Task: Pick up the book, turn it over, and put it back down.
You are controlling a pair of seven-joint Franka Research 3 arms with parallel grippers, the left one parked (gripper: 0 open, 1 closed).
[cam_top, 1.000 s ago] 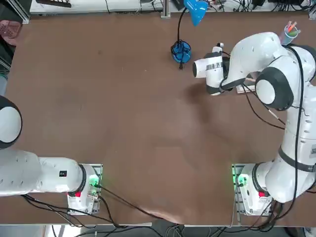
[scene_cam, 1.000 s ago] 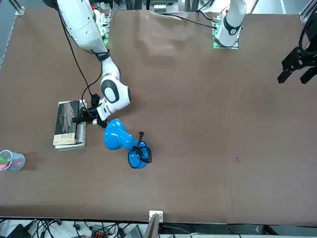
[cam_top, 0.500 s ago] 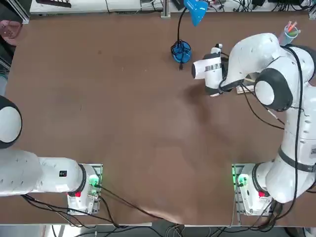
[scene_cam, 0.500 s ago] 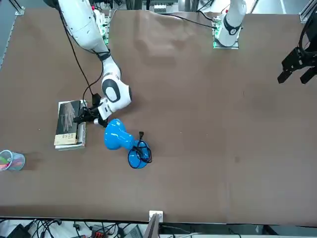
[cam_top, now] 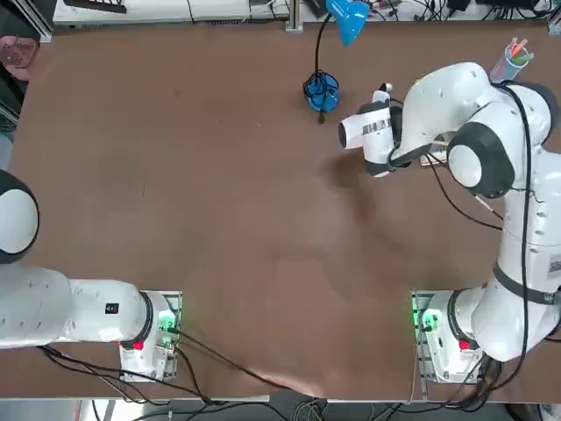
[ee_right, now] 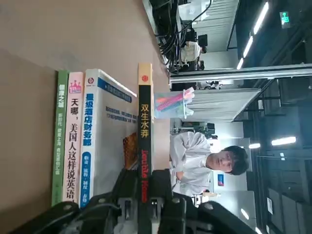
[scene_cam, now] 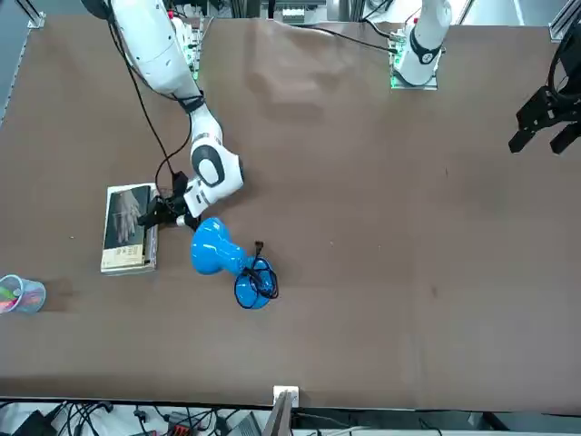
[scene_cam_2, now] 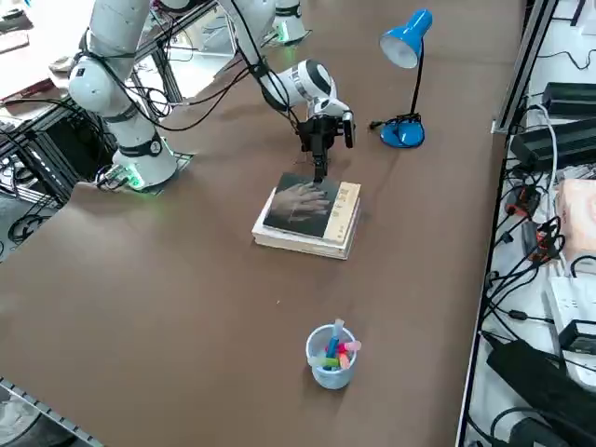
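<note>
brown table, tool clamped on book

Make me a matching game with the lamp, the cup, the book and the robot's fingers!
Things:
1. lamp
2. cup
3. book
4. fingers

Match with:
A. full of coloured pens
B. grey cover, on top of a pile
C. blue
D. shut on the book's edge

Pairs: 1-C, 2-A, 3-B, 4-D

Brown table: book stack, blue desk lamp, cup w/ pens, arm bases bolted at near edge
</note>
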